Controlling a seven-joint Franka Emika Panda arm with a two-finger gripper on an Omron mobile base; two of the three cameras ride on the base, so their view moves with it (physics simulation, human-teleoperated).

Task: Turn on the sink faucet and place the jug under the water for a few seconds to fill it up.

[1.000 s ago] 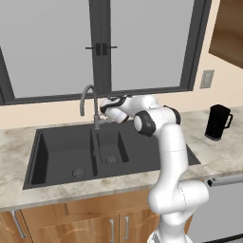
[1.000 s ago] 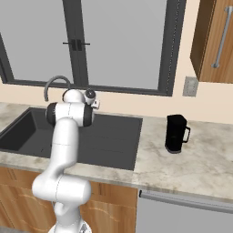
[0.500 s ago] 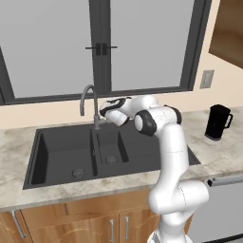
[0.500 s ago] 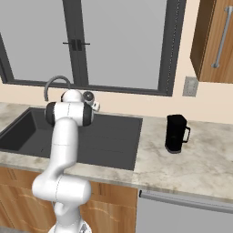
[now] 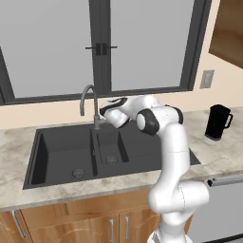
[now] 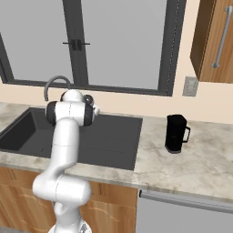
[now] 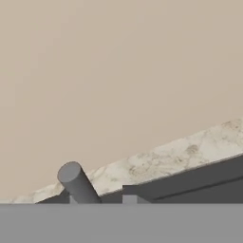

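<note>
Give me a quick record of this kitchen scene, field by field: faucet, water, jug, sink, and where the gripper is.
faucet: sink faucet upright behind the sink, spout arched over the basins
water: no stream visible
jug: jug upright on the counter right of the sink, apart from the arm
sink: sink with nothing in its basins
gripper: gripper beside the faucet's base, holding nothing

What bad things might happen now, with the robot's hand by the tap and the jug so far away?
1. The tool sits close beside the sink faucet; it might bump the neck instead of working the lever.
2. No water runs yet, so the lever may need another push.
3. The jug stands far off on the counter; a wide swing might topple it.
</note>
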